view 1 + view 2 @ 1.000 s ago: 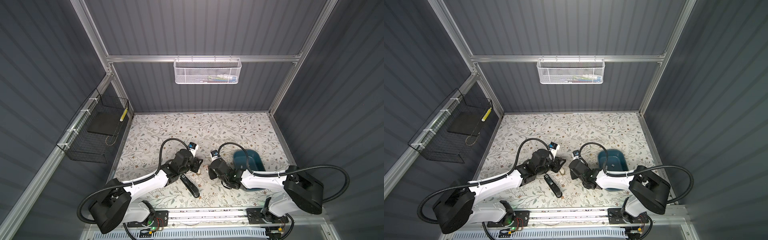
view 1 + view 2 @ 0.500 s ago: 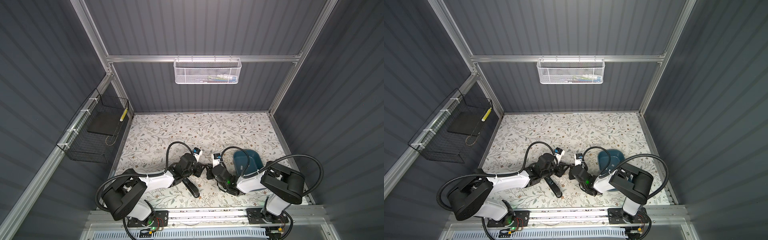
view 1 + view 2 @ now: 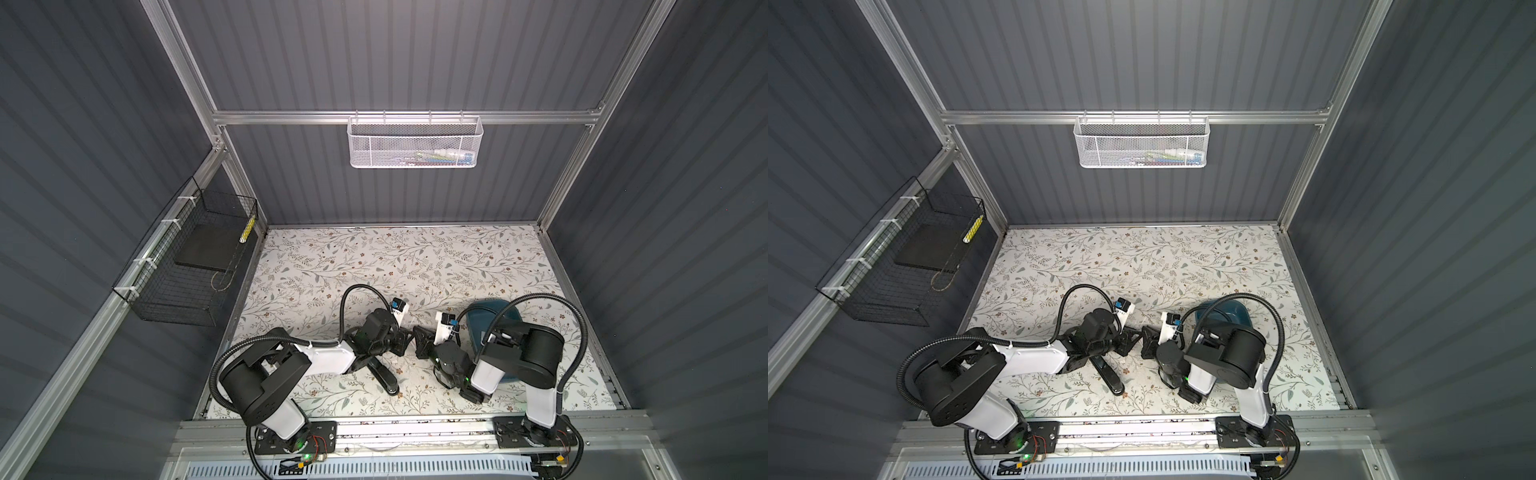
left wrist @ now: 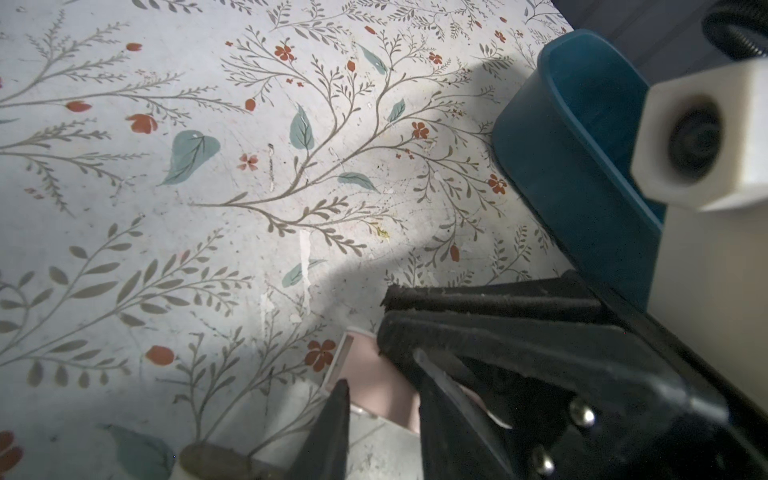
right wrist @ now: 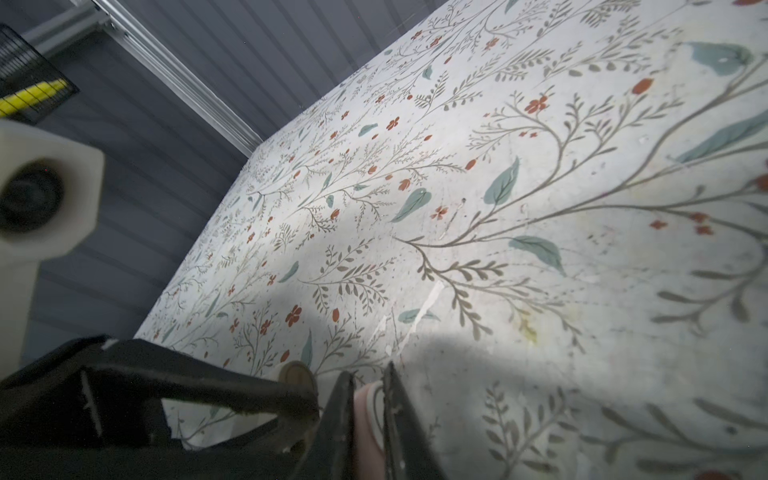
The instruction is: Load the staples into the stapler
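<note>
The left gripper (image 4: 380,370) is pinching a small pink box (image 4: 372,392), its fingers drawn in to a narrow gap on either side of it. The right gripper (image 5: 369,376) is nipping the same box from the opposite side, its fingers almost together. A second ago the two grippers were standing apart with bare tabletop between them. Now their tips are meeting near the front middle of the floral tabletop (image 3: 374,270). Both arms' elbows have folded up and inward, and the right one is now covering part of the teal tub (image 3: 484,318). The box is showing a pale pink face with a white rim; whether staples are lying in it I cannot tell. The black stapler (image 3: 385,379) is lying flat on the tabletop just nearer than the grippers, its far end running under the left arm, in the same spot as before and with neither gripper touching it.
</note>
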You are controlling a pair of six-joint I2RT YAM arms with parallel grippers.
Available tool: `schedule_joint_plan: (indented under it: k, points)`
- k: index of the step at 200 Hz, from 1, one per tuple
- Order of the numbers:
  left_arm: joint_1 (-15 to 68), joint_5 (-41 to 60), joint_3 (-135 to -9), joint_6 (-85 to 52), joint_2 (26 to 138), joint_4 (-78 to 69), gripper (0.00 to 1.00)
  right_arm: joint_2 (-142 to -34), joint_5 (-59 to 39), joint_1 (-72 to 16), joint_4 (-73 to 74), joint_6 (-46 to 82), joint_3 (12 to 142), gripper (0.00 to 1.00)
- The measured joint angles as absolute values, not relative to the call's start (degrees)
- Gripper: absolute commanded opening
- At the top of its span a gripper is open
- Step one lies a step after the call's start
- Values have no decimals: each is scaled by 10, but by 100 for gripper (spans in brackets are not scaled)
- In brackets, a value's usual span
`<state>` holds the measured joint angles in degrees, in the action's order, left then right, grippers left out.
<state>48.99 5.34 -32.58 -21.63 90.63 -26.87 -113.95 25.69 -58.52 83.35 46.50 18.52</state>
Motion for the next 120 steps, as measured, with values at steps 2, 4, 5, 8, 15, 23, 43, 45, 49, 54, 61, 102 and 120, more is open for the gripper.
schedule_joint_plan:
  k: [2, 4, 5, 8, 15, 23, 43, 45, 49, 54, 61, 102, 120]
  points:
    - [490, 53, -326, -216, 907, -270, 29, -1142, 258, -585, 838, 466, 185, 14]
    - [490, 53, -327, -216, 908, -271, 29, -1145, 259, -585, 842, 468, 185, 14]
    - [490, 52, -327, -216, 908, -271, 29, -1145, 260, -585, 843, 469, 185, 14]
    - [490, 52, -328, -216, 910, -272, 29, -1149, 262, -585, 849, 472, 185, 14]
    - [490, 51, -329, -216, 913, -275, 28, -1153, 265, -584, 857, 477, 185, 15]
    - [490, 49, -331, -216, 918, -275, 25, -1158, 268, -584, 865, 483, 185, 15]
    - [489, 42, -340, -216, 934, -284, 23, -1166, 275, -584, 877, 496, 185, 10]
    - [489, 41, -341, -216, 936, -284, 23, -1166, 276, -584, 876, 498, 185, 9]
    - [489, 41, -343, -216, 939, -286, 23, -1166, 278, -583, 877, 500, 186, 8]
    - [489, 40, -347, -216, 944, -288, 23, -1164, 281, -582, 871, 505, 190, 7]
    - [489, 39, -352, -216, 951, -289, 23, -1161, 286, -581, 862, 510, 196, 7]
    - [493, 14, -361, -216, 967, -300, 24, -1146, 331, -578, 775, 536, 236, 6]
    - [495, 5, -365, -216, 973, -300, 23, -1131, 347, -582, 731, 543, 246, 7]
